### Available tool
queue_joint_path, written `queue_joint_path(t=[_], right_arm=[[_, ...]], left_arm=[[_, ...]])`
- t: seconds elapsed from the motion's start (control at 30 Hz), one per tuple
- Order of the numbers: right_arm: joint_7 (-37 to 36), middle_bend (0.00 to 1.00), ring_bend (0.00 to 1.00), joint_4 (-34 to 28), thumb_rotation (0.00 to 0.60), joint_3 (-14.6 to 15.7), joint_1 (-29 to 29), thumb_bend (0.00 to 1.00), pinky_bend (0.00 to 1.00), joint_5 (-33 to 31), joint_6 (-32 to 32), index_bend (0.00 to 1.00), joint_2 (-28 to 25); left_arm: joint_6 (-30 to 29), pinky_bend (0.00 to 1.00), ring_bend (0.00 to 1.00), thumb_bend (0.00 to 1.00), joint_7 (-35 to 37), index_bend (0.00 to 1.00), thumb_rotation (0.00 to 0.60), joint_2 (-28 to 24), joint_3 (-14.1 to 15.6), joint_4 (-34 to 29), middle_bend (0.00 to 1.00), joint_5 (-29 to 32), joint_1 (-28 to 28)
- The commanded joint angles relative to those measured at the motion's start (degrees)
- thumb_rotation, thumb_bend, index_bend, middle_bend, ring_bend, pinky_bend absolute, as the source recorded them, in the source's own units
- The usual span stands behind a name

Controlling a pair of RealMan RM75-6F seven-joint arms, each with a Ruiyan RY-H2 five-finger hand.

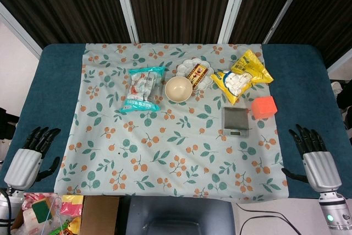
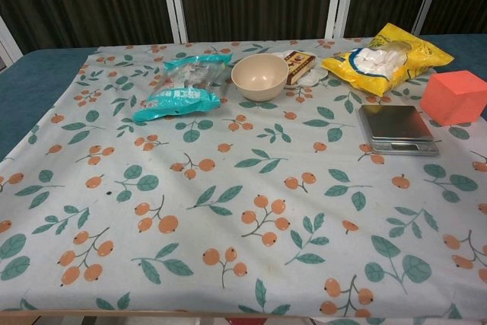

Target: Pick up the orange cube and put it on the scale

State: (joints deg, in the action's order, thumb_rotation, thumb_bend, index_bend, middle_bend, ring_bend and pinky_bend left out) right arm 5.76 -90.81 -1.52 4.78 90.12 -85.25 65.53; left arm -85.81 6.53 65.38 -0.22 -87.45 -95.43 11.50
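The orange cube [image 1: 264,107] [image 2: 454,97] sits on the floral cloth at the right side, just right of and slightly behind the small grey scale [image 1: 235,121] [image 2: 397,129]. The scale's platform is bare. My right hand [image 1: 313,155] hovers above the table's near right corner, fingers spread, holding nothing, well short of the cube. At the near left corner my left hand [image 1: 30,155] hovers the same way, fingers apart and empty. Neither hand shows in the chest view.
A yellow snack bag [image 1: 242,75] lies behind the scale. A beige bowl [image 1: 179,88], a white flower-shaped plate [image 1: 193,72] with a small packet, and a teal snack bag [image 1: 142,88] occupy the middle back. A box of clutter [image 1: 49,213] sits below the left corner.
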Motion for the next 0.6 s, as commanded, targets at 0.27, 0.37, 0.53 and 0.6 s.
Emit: queue_joint_path(t=[0.27, 0.37, 0.53, 0.6], right_arm=[[0.4, 0.00, 0.00, 1.1, 0.600, 0.3, 2.1, 0.32, 0.00, 1.9, 2.5, 0.07, 0.9], [3.3, 0.00, 0.00, 1.4, 0.600, 0.0, 4.4, 0.45, 0.00, 2.4, 5.7, 0.12, 1.5], [8.7, 0.00, 0.00, 0.0, 0.600, -2.1, 10.1, 0.57, 0.00, 0.7, 13.6, 0.24, 2.0], [10.5, 0.00, 0.00, -0.3, 0.600, -3.0, 12.5, 0.59, 0.00, -1.0, 17.5, 0.29, 2.4]], left_arm=[[-0.6, 0.06, 0.06, 0.44, 1.5, 0.07, 0.600, -0.2, 0.3, 0.5, 0.11, -1.6, 0.4], [0.0, 0.06, 0.06, 0.44, 1.5, 0.07, 0.600, -0.1, 0.2, 0.8, 0.11, -1.4, 0.8], [-0.3, 0.06, 0.06, 0.44, 1.9, 0.06, 0.600, -0.1, 0.1, 0.8, 0.11, -0.8, 0.5], [-0.7, 0.07, 0.06, 0.44, 2.3, 0.04, 0.600, 0.0, 0.1, 1.0, 0.11, -1.0, 0.5]])
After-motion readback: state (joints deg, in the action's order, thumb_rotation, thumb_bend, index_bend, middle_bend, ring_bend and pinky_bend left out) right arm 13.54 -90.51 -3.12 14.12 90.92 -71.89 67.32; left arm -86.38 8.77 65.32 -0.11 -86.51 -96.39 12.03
